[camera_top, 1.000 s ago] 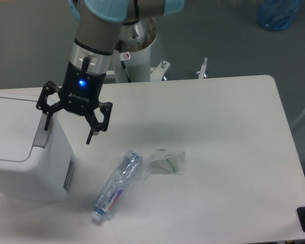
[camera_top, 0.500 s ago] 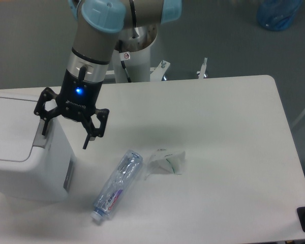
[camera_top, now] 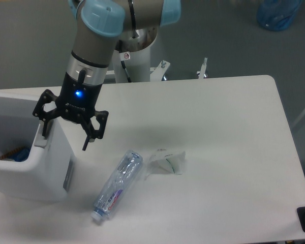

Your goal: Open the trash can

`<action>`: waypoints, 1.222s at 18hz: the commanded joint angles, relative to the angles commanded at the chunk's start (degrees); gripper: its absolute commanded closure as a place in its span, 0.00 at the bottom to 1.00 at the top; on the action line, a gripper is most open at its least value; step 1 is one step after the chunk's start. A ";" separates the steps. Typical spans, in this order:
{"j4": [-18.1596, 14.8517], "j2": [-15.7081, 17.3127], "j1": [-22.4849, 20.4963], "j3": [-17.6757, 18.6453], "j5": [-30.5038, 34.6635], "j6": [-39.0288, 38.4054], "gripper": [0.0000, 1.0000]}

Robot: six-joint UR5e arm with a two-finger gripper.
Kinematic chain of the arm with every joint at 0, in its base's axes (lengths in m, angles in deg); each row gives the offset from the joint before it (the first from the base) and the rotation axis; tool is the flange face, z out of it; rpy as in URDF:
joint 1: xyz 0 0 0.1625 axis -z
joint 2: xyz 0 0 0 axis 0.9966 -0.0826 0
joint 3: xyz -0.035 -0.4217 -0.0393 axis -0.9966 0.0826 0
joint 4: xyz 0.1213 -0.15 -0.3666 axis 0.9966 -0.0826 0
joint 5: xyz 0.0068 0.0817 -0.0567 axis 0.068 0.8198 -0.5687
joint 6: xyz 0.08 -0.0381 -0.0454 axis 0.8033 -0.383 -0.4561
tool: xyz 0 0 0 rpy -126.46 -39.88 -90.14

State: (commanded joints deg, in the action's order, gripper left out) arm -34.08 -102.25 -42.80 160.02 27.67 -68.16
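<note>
Half a second before, the flat white lid covered the trash can (camera_top: pixel 28 165); now the lid was gone from sight and the top stood open. The gripper (camera_top: pixel 66 131) had barely moved in that time.

From the one fixed camera, the trash can sat at the left edge of the table (camera_top: pixel 218 152). It was a big white box with round corners. Inside, something blue and orange (camera_top: pixel 12 153) showed near the bottom of the opening, too small to name. The grey push tab (camera_top: pixel 42 133) ran along the can's right rim, and a grey side panel (camera_top: pixel 68 175) showed lower down.

The gripper hung over that right rim with its black fingers spread wide, holding nothing. One finger (camera_top: pixel 44 126) was at the push tab; whether it touched could not be told. The other finger (camera_top: pixel 91 133) hung past the can's side, above the table.

The can looked like hard, smooth plastic, stiff and probably light, so a strong sideways push might slide it. The tab seemed the right place to press, straight down, not to grab.

A clear plastic bottle (camera_top: pixel 117 184) lay on its side near the can. A crumpled clear wrapper (camera_top: pixel 168 161) lay just beside the bottle.
</note>
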 joint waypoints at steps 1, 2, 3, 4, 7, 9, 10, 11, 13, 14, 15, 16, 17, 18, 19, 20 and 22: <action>-0.09 0.18 -0.09 -0.96 0.00 -0.09 0.00; -0.09 0.18 -0.61 -1.58 0.00 -0.17 0.00; -0.09 0.18 -1.40 -2.02 0.00 0.09 0.00; -0.09 0.26 -2.89 -2.55 0.00 0.35 0.00; 0.09 0.44 -6.85 -3.17 0.26 2.19 0.00; 0.09 0.44 -10.26 -2.82 0.61 6.04 0.00; 0.09 0.27 -11.68 -2.73 1.40 9.02 0.00; 0.00 0.09 -12.91 -2.64 3.15 12.27 0.00; -0.35 -1.74 -16.24 -0.81 10.42 19.39 0.00; -0.18 -2.63 -17.04 0.34 14.98 23.60 0.00; -0.26 -3.33 -17.31 0.78 18.86 27.73 0.00; -0.44 -3.86 -17.66 0.96 21.42 30.99 0.00; -0.35 -4.65 -18.89 0.70 22.05 33.46 0.00; -0.35 -6.05 -20.12 0.44 22.06 35.75 0.00; -0.35 -7.80 -21.43 0.17 22.23 38.03 0.00; -0.18 -10.00 -23.53 -0.18 22.24 40.23 0.00; 0.00 -12.90 -25.13 -1.93 22.50 44.72 0.00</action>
State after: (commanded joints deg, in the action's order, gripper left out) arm -34.08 -115.16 -67.93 158.09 50.17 -23.44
